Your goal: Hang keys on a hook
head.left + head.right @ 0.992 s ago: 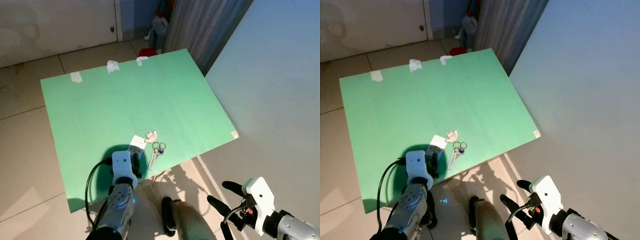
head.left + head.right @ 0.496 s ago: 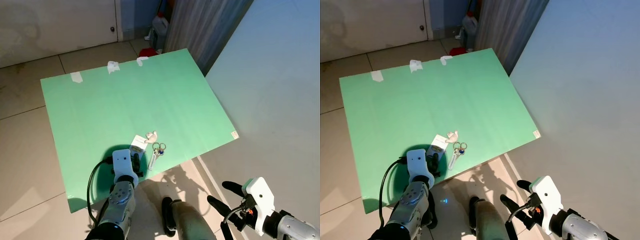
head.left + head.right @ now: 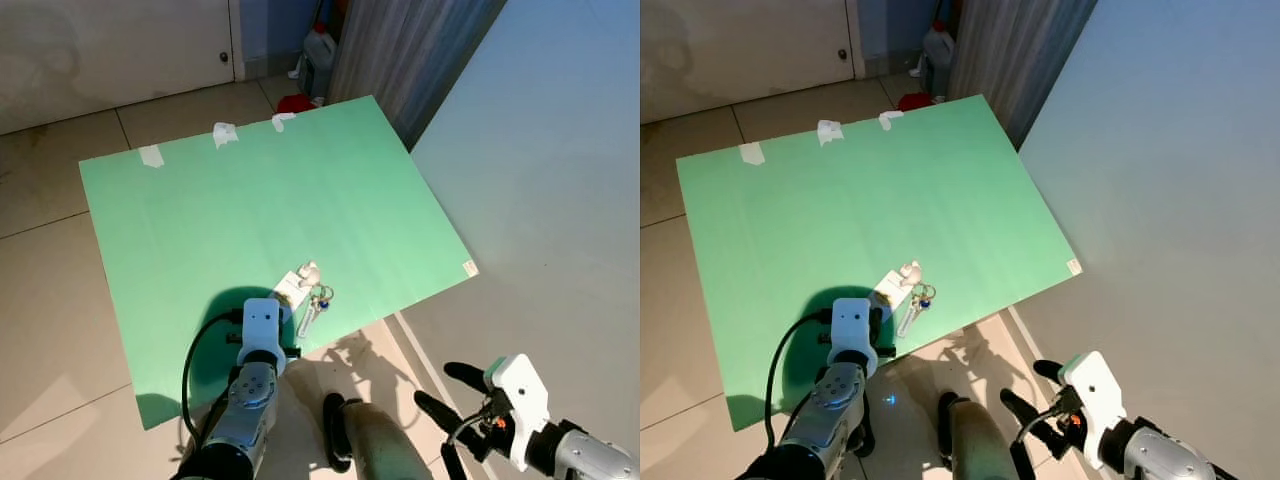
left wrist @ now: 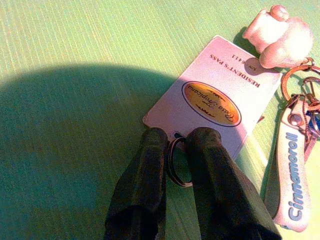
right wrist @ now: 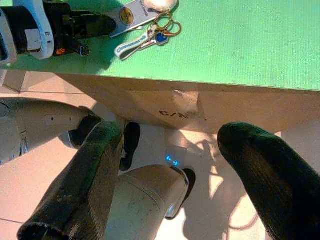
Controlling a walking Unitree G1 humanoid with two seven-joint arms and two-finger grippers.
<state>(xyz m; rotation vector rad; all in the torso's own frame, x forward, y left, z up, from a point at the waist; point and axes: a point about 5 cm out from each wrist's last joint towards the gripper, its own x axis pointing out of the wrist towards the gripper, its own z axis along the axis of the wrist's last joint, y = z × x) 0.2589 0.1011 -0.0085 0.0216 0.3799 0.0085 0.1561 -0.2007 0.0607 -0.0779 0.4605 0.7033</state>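
Left eye view, left arm: reaches forward over the near edge of the green counter (image 3: 230, 200), its wrist housing just short of the keys (image 3: 312, 297); a black cable loops from its side.
Left eye view, left gripper (image 3: 284, 312): at the near side of the keys; the jaws lie under the white housing, so their state cannot be told here.
Left eye view, keys: close to the counter's near edge, with a white card tag (image 3: 292, 287), a pale figurine charm (image 3: 309, 271) on the far side, and a long fob (image 3: 306, 320) pointing to the near edge.
Left eye view, right arm: held low and well off the counter, over the tiled floor (image 3: 40, 300).
Left eye view, right gripper (image 3: 447, 391): jaws spread, holding nothing.
Right eye view: same layout; three scraps of white tape (image 3: 828, 129) sit along the counter's far edge.
Left wrist view, jaws: nearly together, pinching a small metal ring (image 4: 176, 161) fixed to the card tag's corner; the ring stands in the narrow gap between the two black fingers (image 4: 142, 180).
Left wrist view, keys: card tag just past the fingertips, flat on the counter; figurine beyond it; key rings and "Cinnamoroll" fob beside the card.
Right wrist view, jaws: wide apart, below the counter's edge, keys well away on the counter top.
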